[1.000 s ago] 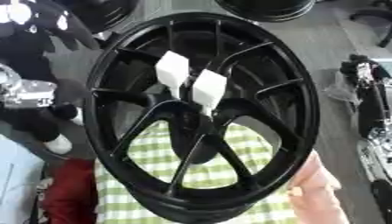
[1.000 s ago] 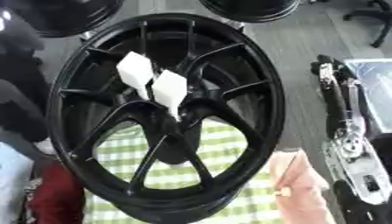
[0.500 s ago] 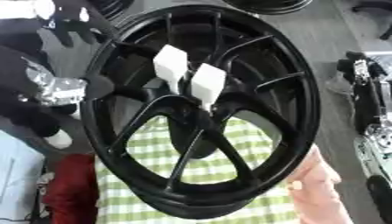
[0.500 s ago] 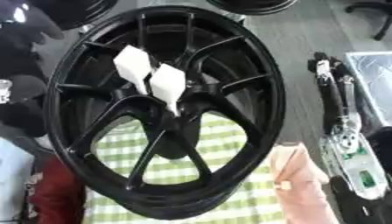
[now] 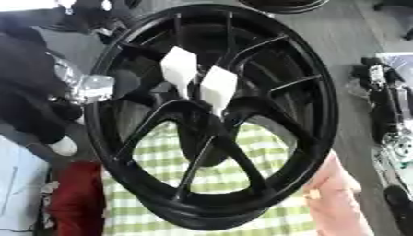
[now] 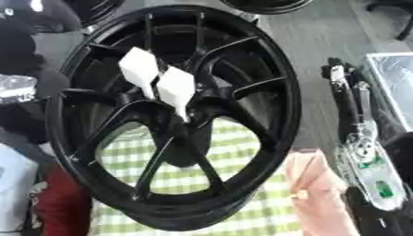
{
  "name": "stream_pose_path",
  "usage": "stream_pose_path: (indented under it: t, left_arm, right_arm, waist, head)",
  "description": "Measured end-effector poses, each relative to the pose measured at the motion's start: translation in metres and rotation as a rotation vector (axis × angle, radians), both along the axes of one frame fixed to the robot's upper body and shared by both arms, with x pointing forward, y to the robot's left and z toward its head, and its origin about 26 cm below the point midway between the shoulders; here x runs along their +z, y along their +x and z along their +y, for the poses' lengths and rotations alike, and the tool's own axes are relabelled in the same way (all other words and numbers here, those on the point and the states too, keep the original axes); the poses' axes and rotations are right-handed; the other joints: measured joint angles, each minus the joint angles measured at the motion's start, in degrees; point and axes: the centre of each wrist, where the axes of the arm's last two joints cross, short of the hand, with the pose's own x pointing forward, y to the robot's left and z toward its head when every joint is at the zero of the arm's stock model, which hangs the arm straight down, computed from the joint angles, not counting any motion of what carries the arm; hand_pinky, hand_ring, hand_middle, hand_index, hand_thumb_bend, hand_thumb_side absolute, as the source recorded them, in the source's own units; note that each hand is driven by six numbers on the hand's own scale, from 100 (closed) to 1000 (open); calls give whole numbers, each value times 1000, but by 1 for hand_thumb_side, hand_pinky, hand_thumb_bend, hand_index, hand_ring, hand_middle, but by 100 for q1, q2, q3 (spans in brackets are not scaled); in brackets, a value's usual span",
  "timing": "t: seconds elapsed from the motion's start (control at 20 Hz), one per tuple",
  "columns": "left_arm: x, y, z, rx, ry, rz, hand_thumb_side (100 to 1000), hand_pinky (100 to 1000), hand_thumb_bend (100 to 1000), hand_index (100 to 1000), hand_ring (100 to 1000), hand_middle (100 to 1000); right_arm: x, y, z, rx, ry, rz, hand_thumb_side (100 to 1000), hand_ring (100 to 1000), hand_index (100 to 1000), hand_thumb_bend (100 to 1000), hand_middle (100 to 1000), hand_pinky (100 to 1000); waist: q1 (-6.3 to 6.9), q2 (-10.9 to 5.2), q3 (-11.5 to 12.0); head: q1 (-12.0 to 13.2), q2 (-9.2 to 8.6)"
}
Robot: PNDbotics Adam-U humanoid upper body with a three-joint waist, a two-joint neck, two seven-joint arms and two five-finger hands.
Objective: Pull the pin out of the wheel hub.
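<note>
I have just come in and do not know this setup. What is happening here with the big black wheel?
A black wheel stands tilted on a green checked cloth. Two white pins stick out near its hub. The robot's left arm is beside the rim on the left; its metal gripper can be seen. A pink cloth is at the rim's lower right. Both pins look to be in place.
</note>
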Motion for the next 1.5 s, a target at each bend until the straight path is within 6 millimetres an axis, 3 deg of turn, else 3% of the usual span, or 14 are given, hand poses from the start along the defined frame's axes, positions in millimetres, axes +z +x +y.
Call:
stream_pose_path:
  t: [0.25,0.75,1.1,1.5]
  left_arm:
    - [8,-5,-12,-5,-14,-105,560,819,429,921,863,896]
    - [7,-7,-34,24,-19,-140,596,810,405,882,861,887]
    - [3,24,-32,74,-21,-52,612,806,412,877,868,867]
    - [1,52,-19,-22,31,92,682,806,431,871,874,862]
  right_arm:
    - [0,0,0,0,0,1,729,816,779,100,687,946]
    - [-3,0,1,-2,8,8,729,816,779,100,688,947]
    - [-4,1,2,4,10,11,728,817,779,100,688,947]
    - [-5,2,4,7,16,15,731,817,779,100,688,948]
  waist:
    - [0,-1,-6]
    - [-5,-2,4]
    - [-40,-3,-15]
    - [-40,-3,-43]
  head:
    - [5,1]
    - [82,1]
    - [105,-14]
    - [124,-104]
